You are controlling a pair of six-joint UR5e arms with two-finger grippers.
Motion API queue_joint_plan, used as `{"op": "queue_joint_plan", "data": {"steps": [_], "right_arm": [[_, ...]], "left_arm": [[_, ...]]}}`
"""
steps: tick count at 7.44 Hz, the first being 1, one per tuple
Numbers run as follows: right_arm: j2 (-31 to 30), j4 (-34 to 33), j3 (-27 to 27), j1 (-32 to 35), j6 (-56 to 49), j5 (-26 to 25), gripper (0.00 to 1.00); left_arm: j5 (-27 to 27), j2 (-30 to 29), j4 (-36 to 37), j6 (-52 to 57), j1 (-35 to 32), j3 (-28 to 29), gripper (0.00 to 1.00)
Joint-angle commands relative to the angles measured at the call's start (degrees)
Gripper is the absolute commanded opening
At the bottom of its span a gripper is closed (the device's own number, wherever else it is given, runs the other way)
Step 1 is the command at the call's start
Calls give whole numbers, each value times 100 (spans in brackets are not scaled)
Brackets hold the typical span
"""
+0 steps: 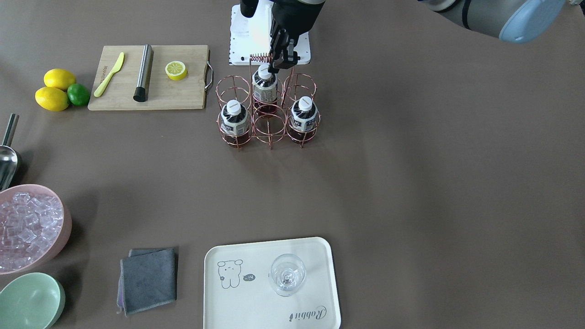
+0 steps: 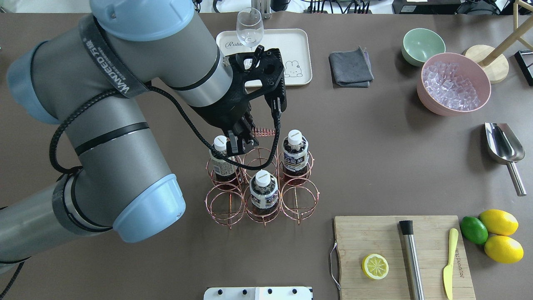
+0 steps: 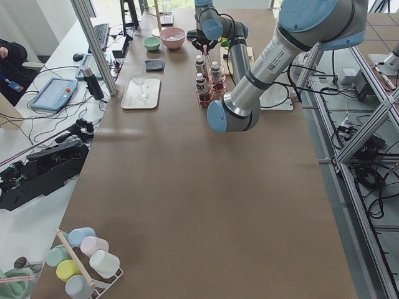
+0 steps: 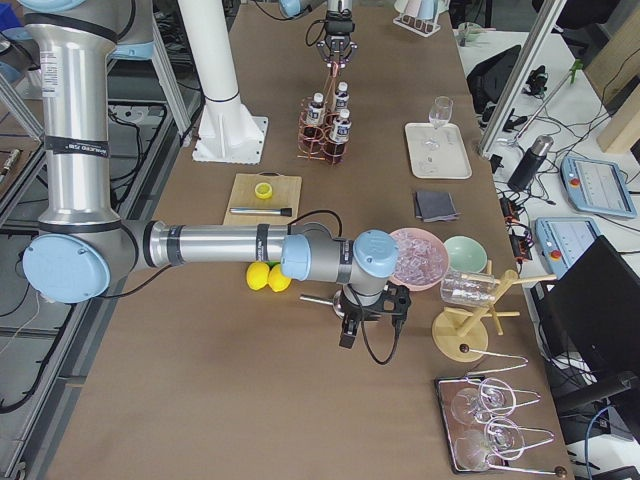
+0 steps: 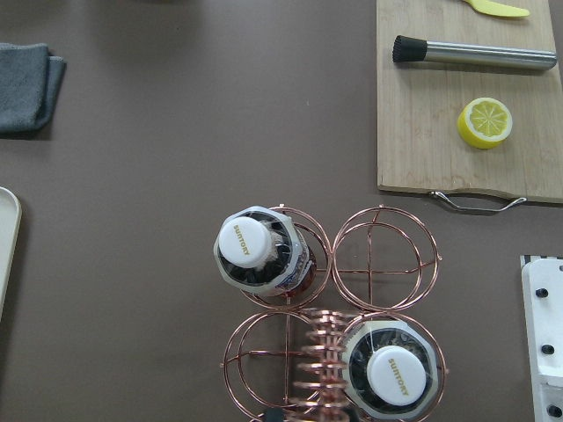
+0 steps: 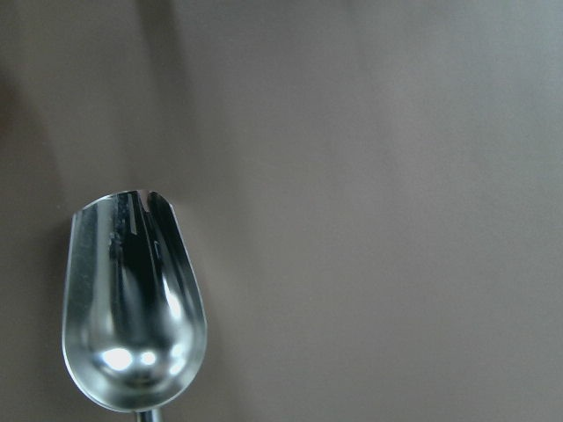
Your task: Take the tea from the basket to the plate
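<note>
The copper wire basket (image 2: 263, 132) stands mid-table and holds three tea bottles: one far left (image 2: 220, 160), one far right (image 2: 295, 154), one in the near middle ring (image 2: 263, 191). My left gripper (image 2: 239, 143) hangs nearly shut just above the basket, beside the white cap of the far-left bottle and next to the coiled handle. In the left wrist view only the other two bottles (image 5: 255, 251) (image 5: 391, 369) show. The cream plate (image 2: 291, 46) lies beyond the basket. My right gripper (image 4: 368, 322) hovers over the scoop; I cannot tell whether it is open or shut.
A stemmed glass (image 2: 249, 27) stands on the plate. A grey cloth (image 2: 349, 66), green bowl (image 2: 422, 46) and pink bowl of ice (image 2: 454, 83) lie far right. A metal scoop (image 2: 504, 146), a cutting board (image 2: 399, 254) with lemon half, muddler and knife, and lemons and a lime (image 2: 495, 233) lie near right.
</note>
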Motion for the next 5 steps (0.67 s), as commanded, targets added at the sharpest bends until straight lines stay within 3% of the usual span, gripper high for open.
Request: {"op": "queue_joint_plan", "data": {"steps": [1,3,4,5], "right_arm": [[333,-106,302,-270,764,42,100],[936,-499,854,-996,2486,43,100],[1366,-1094,1110,-1331,2948,-45,100],[1988,-1752,1034,-1743,3136,-176,100]], "left_arm": [[0,0,9,0,-3,9,0],[9,9,9,-9,-3,9,0],[0,9,9,-9,-3,43,0],[0,9,9,-9,-3,44,0]]}}
